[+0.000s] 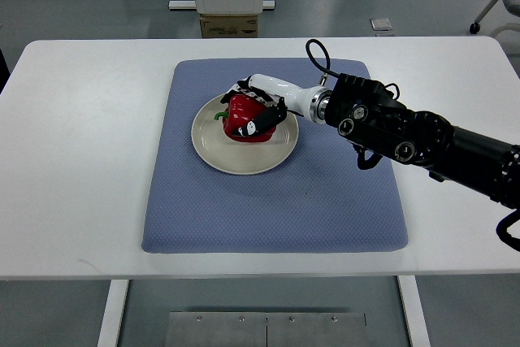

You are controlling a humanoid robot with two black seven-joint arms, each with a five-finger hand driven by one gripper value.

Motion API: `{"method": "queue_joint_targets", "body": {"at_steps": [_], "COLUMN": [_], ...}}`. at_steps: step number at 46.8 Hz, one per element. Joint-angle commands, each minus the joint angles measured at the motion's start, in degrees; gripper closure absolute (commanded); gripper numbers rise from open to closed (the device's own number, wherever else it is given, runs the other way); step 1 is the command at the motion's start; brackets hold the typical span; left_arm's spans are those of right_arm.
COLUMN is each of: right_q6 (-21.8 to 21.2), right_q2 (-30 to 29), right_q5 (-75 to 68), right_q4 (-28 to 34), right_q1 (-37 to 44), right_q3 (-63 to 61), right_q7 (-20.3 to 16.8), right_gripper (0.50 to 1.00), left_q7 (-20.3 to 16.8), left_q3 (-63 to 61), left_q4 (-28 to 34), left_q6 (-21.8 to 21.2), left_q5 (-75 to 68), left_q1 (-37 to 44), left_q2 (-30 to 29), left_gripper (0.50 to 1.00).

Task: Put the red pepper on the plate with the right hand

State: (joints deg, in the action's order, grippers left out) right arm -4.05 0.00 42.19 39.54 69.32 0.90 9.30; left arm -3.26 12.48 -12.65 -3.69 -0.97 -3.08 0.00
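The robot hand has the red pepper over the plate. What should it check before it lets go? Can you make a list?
1. Red pepper over the plate: ok.
2. Pepper resting on the plate, not hanging above: cannot tell.
3. Right hand wrapped on the pepper: ok, fingers curl around it.
4. Plate sits flat on the blue mat: ok.
5. Pepper away from the plate's rim: ok, near the middle, slightly toward the far side.
6. Room on the mat for the hand to pull back: ok.

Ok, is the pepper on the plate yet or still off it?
On it. The red pepper lies over the plate, with the right hand wrapped around it. Whether it actually rests on the plate, I cannot tell.
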Motion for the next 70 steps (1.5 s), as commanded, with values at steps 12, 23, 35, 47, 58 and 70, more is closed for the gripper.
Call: {"method": "queue_joint_targets", "body": {"at_steps": [12,23,35,47,58,70], "right_q6": [0.1,0.0,0.0,0.1,3.3,4.8], "right_q2": [0.0,0.0,0.0,1.4,5.0,5.5], "right_q5": [-0.3,-0.5,-1.6,-4.3,-7.2,-7.3], "right_q4": [0.3,0.5,0.3,0.1,-0.7,-6.6], "right_q1": [-1.7,-1.7,-1.5,-2.5,-7.9,-13.9], "right_q3": [-0.8,-0.8,-6.6,-16.9,-25.6,-34.2], "right_q7": [0.3,0.5,-0.2,-3.1,-4.5,-4.5], "right_gripper": [0.620,0.500,0.500,0.500,0.500,0.500], "left_q7": [0.0,0.0,0.0,0.0,0.0,0.0], "left_q3": [0.0,0.0,0.0,0.0,0.0,0.0], "left_q4": [0.0,0.0,0.0,0.0,0.0,0.0], "left_q6": [0.0,0.0,0.0,0.0,0.0,0.0], "left_q5": [0.0,0.0,0.0,0.0,0.0,0.0], "left_q1": [0.0,0.0,0.0,0.0,0.0,0.0], "left_q2": [0.0,0.0,0.0,0.0,0.0,0.0], "left_gripper": [0.500,0.500,0.500,0.500,0.500,0.500]}}
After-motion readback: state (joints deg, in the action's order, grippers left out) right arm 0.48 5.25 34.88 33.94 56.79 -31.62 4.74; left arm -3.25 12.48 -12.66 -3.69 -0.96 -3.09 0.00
